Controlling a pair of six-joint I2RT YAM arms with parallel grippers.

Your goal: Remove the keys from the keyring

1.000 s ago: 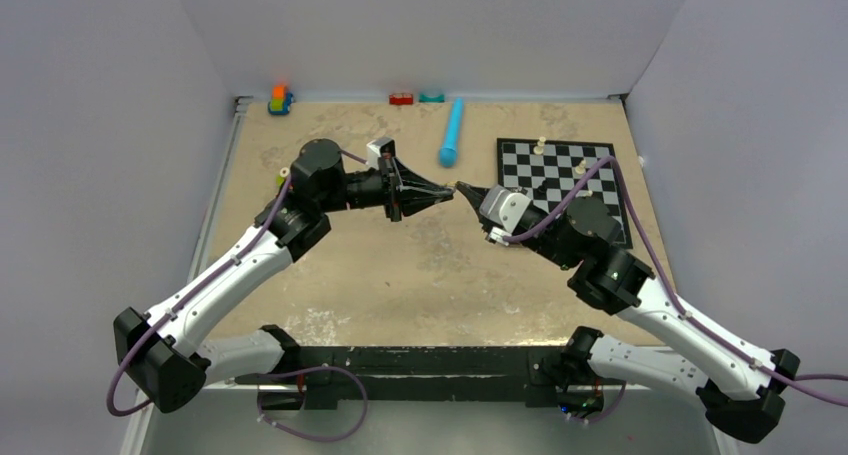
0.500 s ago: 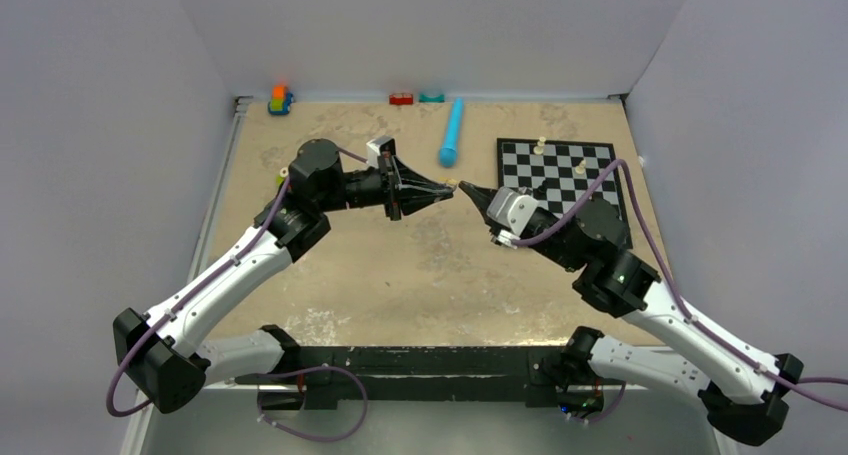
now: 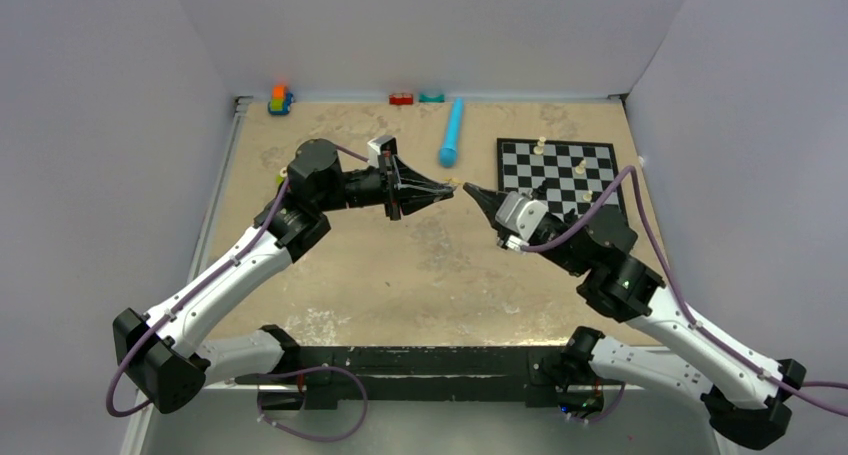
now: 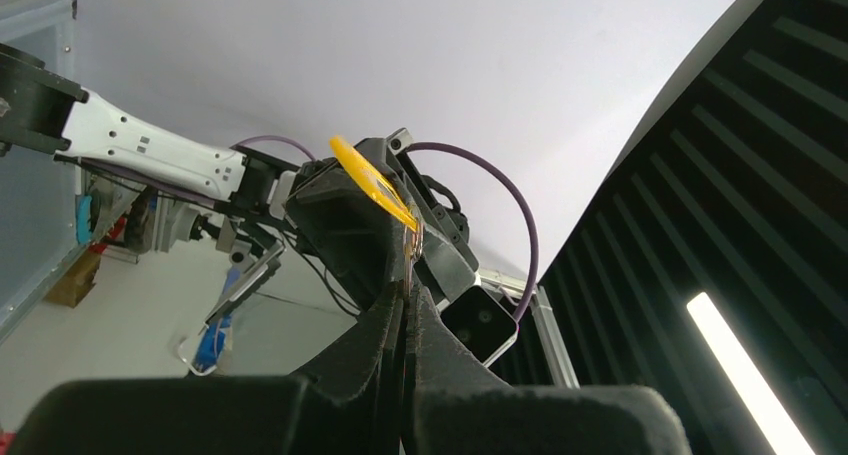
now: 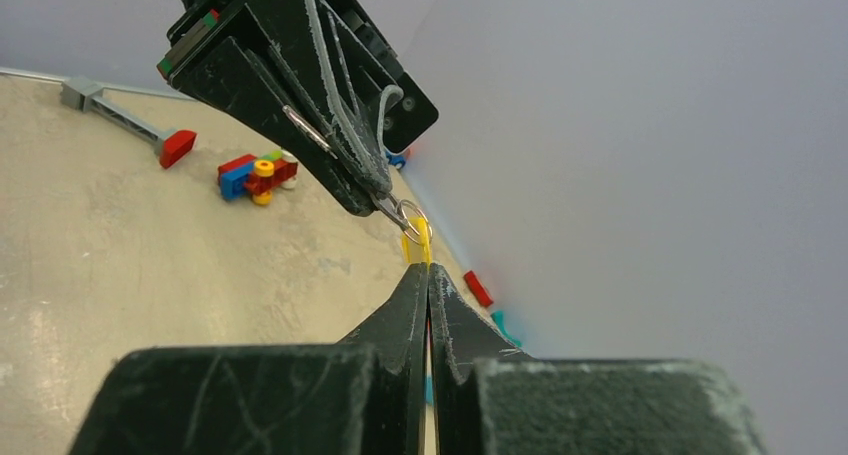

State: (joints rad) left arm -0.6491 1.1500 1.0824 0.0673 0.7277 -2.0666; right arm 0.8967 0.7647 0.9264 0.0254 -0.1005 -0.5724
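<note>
Yellow key [image 5: 416,243] pinched in right fingers [image 5: 405,310], keyring [image 5: 411,216] clamped in left fingers [image 5: 350,165], tip-to-tip

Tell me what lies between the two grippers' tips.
A small silver keyring and a yellow piece hanging on it span the gap between the left gripper and the right gripper. The right wrist view shows it best.

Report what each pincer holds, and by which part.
The left pincer is shut on a small silvery piece, the keyring hanging from its free end. The right pincer is shut on the yellow-gold key, gripping the end away from the ring.
</note>
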